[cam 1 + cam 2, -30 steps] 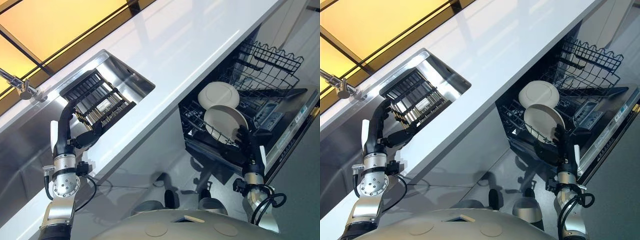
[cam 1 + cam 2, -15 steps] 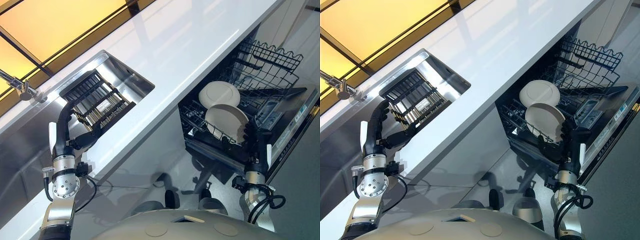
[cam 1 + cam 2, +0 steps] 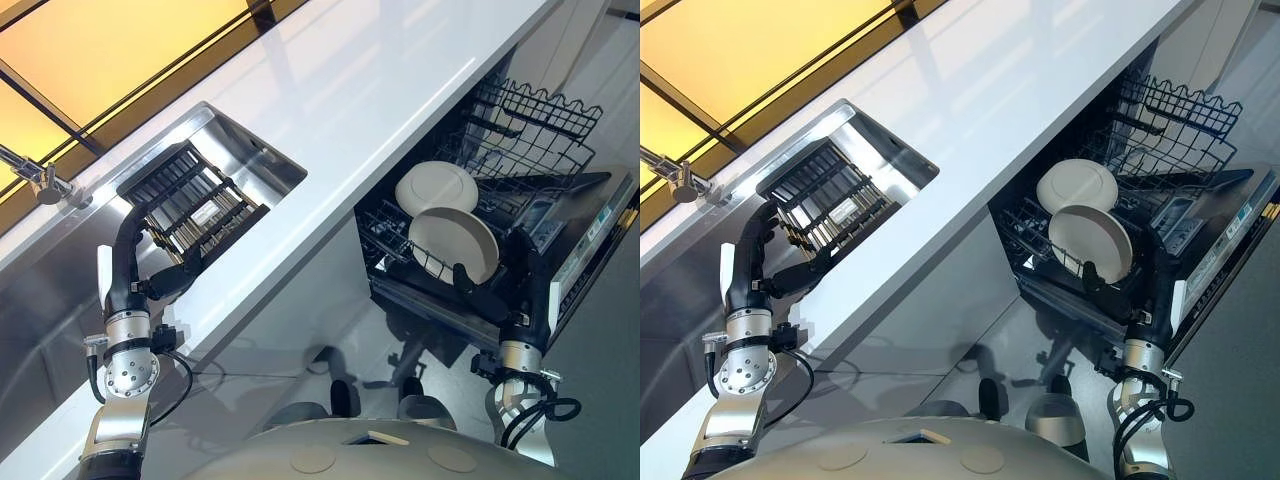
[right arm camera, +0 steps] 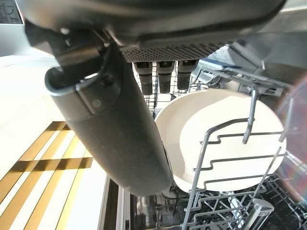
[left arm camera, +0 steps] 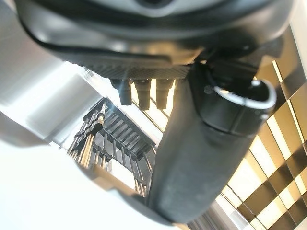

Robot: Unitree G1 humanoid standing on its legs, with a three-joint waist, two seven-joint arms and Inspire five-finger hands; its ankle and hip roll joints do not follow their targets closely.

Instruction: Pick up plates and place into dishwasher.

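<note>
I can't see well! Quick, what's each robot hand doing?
Left hand: open, holding nothing, by the steel sink.
Right hand: open, fingers straight, just off the round white plate in the dishwasher rack.

No legible text, numbers or signs on anything I see. The control strip (image 3: 585, 262) on the dishwasher door edge beside my right hand (image 3: 500, 300) carries small markings, too fine to read. The plates (image 3: 455, 243) in the rack are plain, unmarked.
</note>
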